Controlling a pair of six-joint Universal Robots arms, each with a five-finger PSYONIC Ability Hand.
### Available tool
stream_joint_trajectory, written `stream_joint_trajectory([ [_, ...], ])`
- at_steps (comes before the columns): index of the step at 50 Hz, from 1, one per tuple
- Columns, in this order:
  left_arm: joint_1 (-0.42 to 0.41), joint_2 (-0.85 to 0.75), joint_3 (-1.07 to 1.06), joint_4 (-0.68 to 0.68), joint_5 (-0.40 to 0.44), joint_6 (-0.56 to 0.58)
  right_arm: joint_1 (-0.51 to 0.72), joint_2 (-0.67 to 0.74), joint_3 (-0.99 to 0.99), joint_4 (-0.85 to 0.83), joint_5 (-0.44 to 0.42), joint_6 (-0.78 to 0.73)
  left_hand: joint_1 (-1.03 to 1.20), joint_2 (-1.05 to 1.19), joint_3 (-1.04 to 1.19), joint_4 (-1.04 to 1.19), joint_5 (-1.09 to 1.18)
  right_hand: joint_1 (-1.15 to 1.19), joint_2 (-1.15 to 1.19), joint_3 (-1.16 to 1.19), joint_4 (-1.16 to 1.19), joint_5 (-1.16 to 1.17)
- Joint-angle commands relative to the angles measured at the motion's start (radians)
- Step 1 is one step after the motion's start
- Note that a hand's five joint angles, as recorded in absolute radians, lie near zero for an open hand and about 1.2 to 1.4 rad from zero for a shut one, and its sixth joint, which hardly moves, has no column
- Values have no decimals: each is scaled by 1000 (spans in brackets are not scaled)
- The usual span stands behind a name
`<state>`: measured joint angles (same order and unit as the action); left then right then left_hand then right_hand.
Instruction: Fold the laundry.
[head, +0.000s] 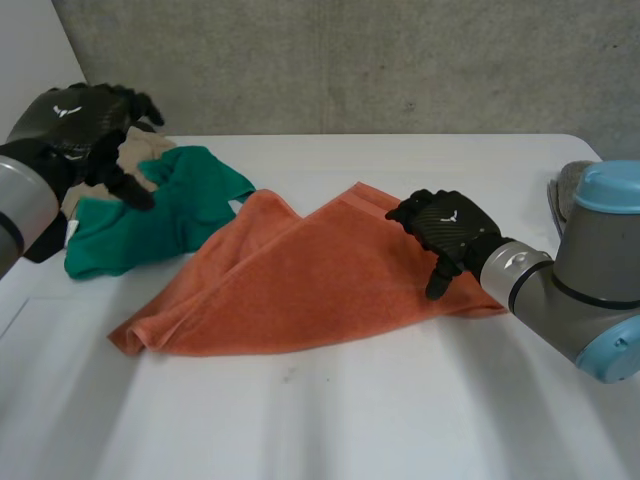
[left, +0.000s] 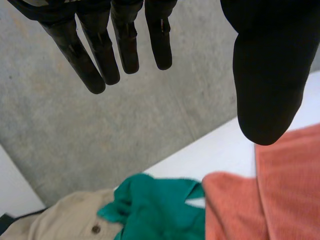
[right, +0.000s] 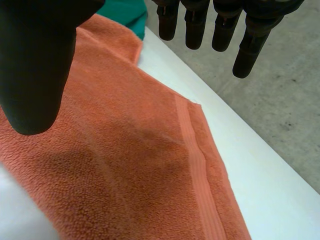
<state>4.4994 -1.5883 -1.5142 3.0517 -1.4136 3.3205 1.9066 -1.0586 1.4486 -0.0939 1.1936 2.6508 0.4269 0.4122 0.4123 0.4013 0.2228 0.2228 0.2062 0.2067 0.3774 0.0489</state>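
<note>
We see right hand (head: 447, 230) spread, gripping nothing, rumpled orange terry towel (head: 290, 285) under its palm on white tabletop (head: 400, 410), left hand (head: 75, 125) spread too, crumpled green cloth (head: 150, 225) and beige buttoned garment (left: 65, 222) near its fingertips (left: 129, 60)

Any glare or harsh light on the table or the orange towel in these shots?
Head view: soft light, no glare on the white table or the orange towel. Right wrist view: the towel looks matte, with no hot spots. Left wrist view: the left hand is dark against the evenly lit concrete wall.
</note>
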Motion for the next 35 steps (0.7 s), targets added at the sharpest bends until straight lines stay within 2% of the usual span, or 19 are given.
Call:
stream_joint_trajectory([
  [1,159,-30,-64,-129,145,197,-4,-14,-17,29,17,17,-11,4,4,15,19,-48,-32,-32,-203,-49],
  [6,306,-140,-156,-185,296,419,2,-5,-24,46,17,15,30,45,45,56,60,-48,-32,-32,-203,-49],
  [8,342,-174,-182,-186,340,479,3,0,-24,46,18,15,30,45,45,56,60,-48,-32,-32,-203,-49],
  [10,363,-226,-207,-180,390,555,9,6,-24,48,20,14,42,57,57,67,72,-48,-32,-32,-203,-49],
  [13,360,-289,-213,-179,407,612,15,9,-22,48,27,11,39,54,54,65,69,-48,-32,-32,-203,-49],
  [20,353,-377,-192,-154,386,610,22,8,-16,49,34,11,39,54,54,65,69,-48,-32,-32,-203,-49],
  [26,337,-387,-161,-117,378,544,26,9,-14,49,34,9,54,68,68,79,83,-48,-32,-32,-203,-49],
  [31,313,-407,-156,-116,377,513,34,9,-13,49,34,6,230,244,244,255,259,-48,-32,-32,-203,-49],
  [35,299,-426,-156,-117,378,508,43,11,-24,49,34,1,602,617,617,627,632,-48,-32,-32,-203,-49],
])
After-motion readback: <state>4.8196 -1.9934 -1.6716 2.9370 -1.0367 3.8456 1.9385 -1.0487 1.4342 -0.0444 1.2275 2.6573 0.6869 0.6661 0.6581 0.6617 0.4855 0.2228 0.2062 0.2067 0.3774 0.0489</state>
